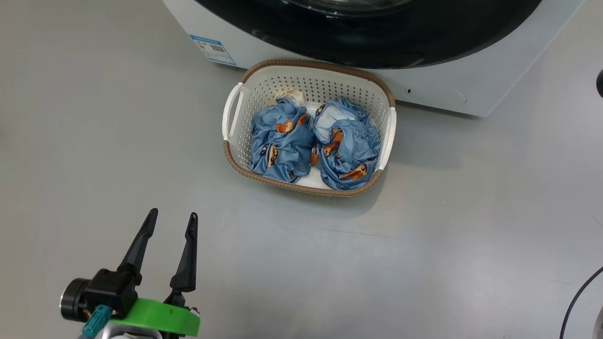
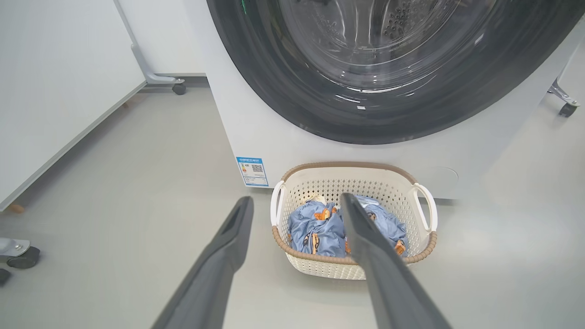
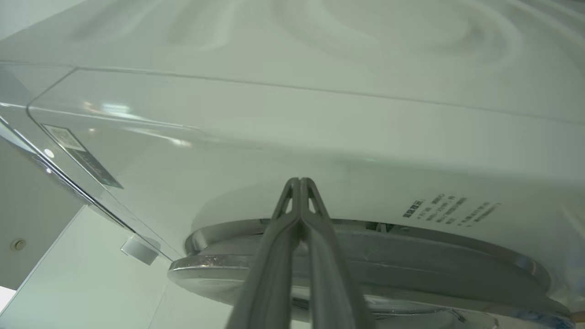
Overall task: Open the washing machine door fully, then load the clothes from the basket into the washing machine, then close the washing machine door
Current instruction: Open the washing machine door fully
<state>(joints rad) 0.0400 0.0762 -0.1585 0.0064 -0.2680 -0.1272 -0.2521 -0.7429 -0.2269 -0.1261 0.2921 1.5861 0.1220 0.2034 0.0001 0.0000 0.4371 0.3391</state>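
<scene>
The washing machine stands at the top of the head view, and its door with the glossy black rim stands slightly ajar. On the floor just before it sits the basket, which holds the clothes: one blue printed bundle on the left and another on the right. My left gripper hovers open and empty near me, left of the basket. Its wrist view looks past the tips to the basket. My right gripper is shut and empty, pointing at the white machine front above the door's silver edge.
A white panel on castors stands left of the machine, with a castor foot near my left arm. Another castor sits right of the machine. A black cable curves at the head view's lower right. Grey floor lies around the basket.
</scene>
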